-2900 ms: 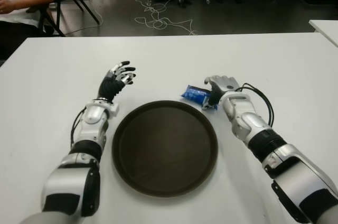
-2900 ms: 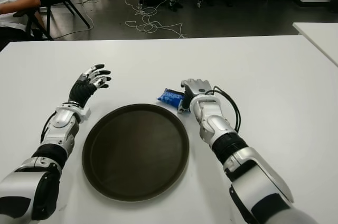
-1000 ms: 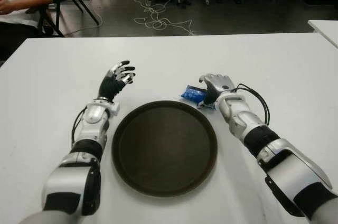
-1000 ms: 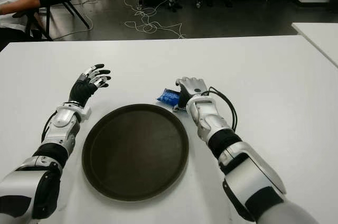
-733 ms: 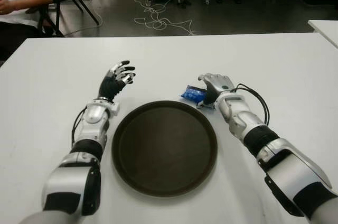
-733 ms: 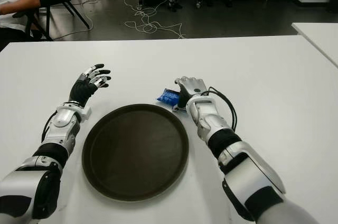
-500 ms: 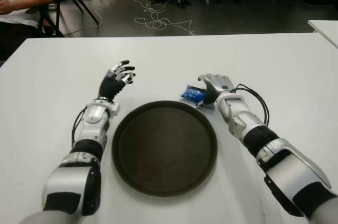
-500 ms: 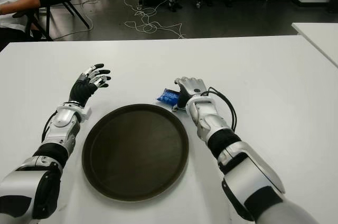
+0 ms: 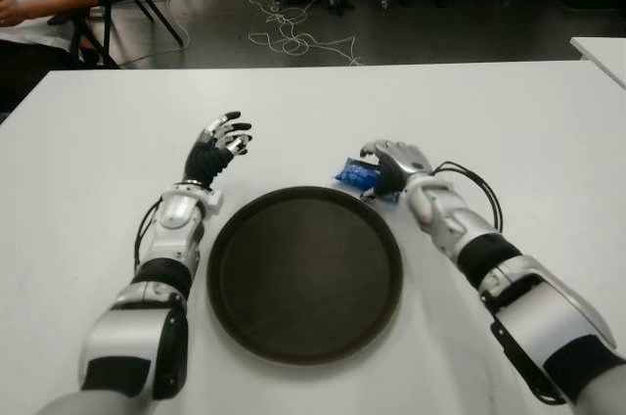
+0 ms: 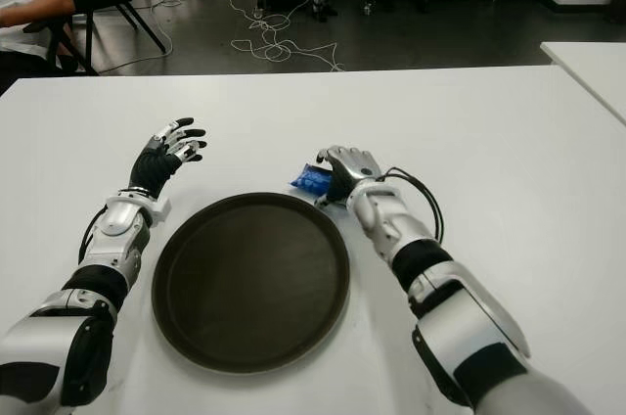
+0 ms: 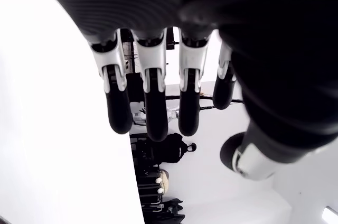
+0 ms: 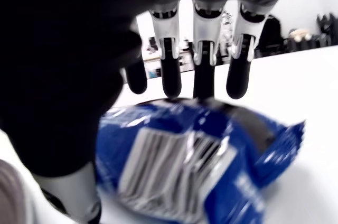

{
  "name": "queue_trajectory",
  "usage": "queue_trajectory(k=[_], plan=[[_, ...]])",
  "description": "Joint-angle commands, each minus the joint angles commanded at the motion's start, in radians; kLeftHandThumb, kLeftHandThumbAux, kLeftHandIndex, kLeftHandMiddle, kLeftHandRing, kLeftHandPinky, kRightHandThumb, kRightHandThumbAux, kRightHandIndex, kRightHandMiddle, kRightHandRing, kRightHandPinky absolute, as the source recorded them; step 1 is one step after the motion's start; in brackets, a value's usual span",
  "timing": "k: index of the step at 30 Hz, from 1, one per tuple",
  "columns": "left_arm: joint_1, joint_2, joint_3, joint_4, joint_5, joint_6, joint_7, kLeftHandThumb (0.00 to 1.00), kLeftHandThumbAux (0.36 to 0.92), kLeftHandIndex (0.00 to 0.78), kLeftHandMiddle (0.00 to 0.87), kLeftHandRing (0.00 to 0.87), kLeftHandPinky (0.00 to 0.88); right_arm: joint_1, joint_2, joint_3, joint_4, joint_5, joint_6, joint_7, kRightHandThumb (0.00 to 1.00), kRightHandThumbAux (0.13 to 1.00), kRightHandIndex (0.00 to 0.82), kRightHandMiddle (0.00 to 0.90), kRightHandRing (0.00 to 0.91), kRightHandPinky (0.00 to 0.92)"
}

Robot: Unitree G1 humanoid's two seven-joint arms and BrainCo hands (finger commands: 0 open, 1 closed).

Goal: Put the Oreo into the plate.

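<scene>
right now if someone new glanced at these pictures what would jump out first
The large round dark brown plate sits empty in the middle of the white table. Just beyond its far right rim, the right hand cups its fingers over the shiny blue Oreo packet. The left hand shows open beside the plate's far left, holding nothing.

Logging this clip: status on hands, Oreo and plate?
Right hand over the Oreo pack, fingers uncurled, no grasp. Pack on table beside plate. Left hand open, idle left of plate. Path clear.
</scene>
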Motion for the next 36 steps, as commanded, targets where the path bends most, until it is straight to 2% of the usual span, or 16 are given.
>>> queue_trajectory(k=[5,13,17,21,25,36], plan=[[0.0,0.001,-0.002,-0.001,0.001,0.007,-0.001,0.052,0.692,0.184,0.268,0.258,0.28,-0.022,-0.002,-0.01,0.059,0.022,-0.069,0.011,0.0,0.804,0.317,0.295,0.313,0.318],[0.001,-0.001,-0.001,-0.003,0.001,0.006,0.004,0.051,0.674,0.185,0.266,0.256,0.28,-0.039,-0.008,-0.011,0.102,0.022,-0.111,-0.004,0.0,0.832,0.33,0.295,0.298,0.32],[0.003,-0.003,0.002,-0.006,-0.003,0.003,0.004,0.061,0.667,0.186,0.268,0.26,0.289,-0.043,-0.01,-0.01,0.115,0.019,-0.12,-0.016,0.0,0.842,0.333,0.306,0.314,0.344],[0.006,-0.006,0.005,-0.009,-0.006,-0.005,0.006,0.069,0.666,0.187,0.274,0.267,0.303,-0.045,-0.012,-0.008,0.125,0.016,-0.127,-0.032,0.0,0.831,0.316,0.285,0.296,0.319],[0.008,-0.007,0.005,-0.012,-0.007,-0.008,0.006,0.066,0.668,0.188,0.278,0.272,0.307,-0.049,-0.014,-0.007,0.135,0.014,-0.126,-0.036,0.0,0.796,0.253,0.229,0.234,0.233],[0.011,-0.007,-0.002,-0.02,0.001,-0.004,0.007,0.062,0.676,0.188,0.269,0.262,0.292,-0.054,-0.019,-0.003,0.149,0.008,-0.135,-0.052,0.0,0.798,0.242,0.207,0.199,0.197]])
